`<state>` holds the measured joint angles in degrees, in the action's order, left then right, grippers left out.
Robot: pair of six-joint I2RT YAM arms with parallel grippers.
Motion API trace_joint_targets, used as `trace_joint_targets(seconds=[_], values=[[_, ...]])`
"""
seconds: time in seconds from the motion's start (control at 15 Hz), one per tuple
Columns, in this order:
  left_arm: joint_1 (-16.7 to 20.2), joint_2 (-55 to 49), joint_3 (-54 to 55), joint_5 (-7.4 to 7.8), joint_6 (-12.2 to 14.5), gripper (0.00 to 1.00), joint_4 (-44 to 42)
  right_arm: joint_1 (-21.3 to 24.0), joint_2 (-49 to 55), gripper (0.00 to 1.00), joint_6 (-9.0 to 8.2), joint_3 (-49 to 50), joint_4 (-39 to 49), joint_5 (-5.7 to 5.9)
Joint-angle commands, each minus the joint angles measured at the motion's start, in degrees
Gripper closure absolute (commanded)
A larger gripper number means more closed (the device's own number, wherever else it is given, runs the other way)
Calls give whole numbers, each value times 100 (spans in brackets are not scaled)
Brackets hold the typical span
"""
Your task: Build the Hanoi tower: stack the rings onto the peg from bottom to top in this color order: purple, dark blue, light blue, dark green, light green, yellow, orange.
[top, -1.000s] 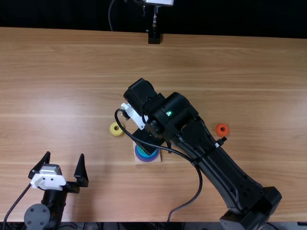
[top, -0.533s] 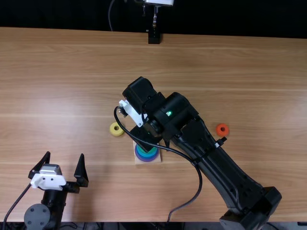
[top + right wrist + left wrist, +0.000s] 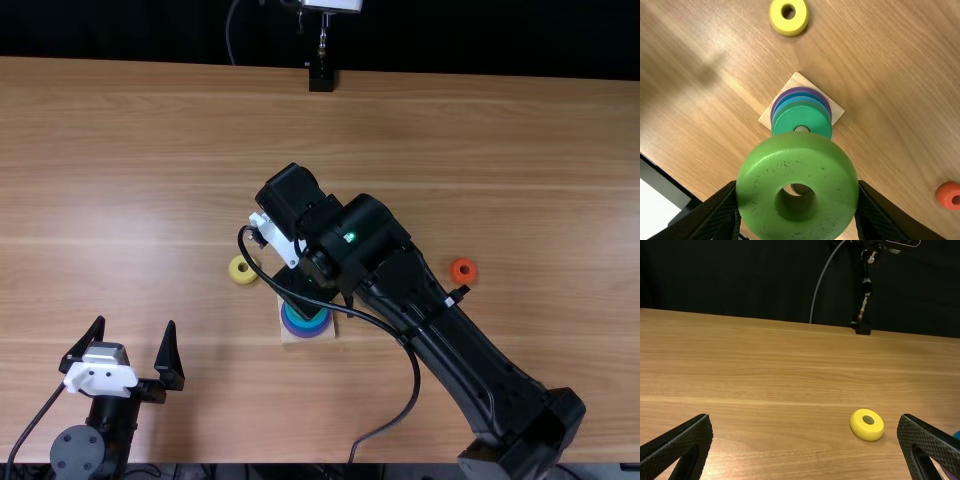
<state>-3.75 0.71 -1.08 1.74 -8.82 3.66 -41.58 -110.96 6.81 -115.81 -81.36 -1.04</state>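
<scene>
The table (image 3: 500,150) is smooth wood, its streaked grain under a soft sheen; the square base (image 3: 836,111) is paler, matt wood; the light green ring (image 3: 797,165) is smooth and glossy, its face marked with dark specks; the yellow ring (image 3: 858,424) is smooth with a low sheen; the left gripper (image 3: 136,322) has rough, matt, cross-hatched pads (image 3: 685,435); the backdrop (image 3: 150,30) may be matt cloth, though it is too dark to be sure.

Left arm (image 3: 112,428) with jaws wide apart, right arm (image 3: 455,345) aslant with jaws clamped
</scene>
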Motion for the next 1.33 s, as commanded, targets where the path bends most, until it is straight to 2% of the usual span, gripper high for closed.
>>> trace_joint_targets(seconds=[0.0,1.27], values=[[-3,-71,108,6,80,0,3,45,153,100,36,67,-2,-23],[-3,-71,108,6,80,0,3,159,197,100,26,76,-65,-33]])
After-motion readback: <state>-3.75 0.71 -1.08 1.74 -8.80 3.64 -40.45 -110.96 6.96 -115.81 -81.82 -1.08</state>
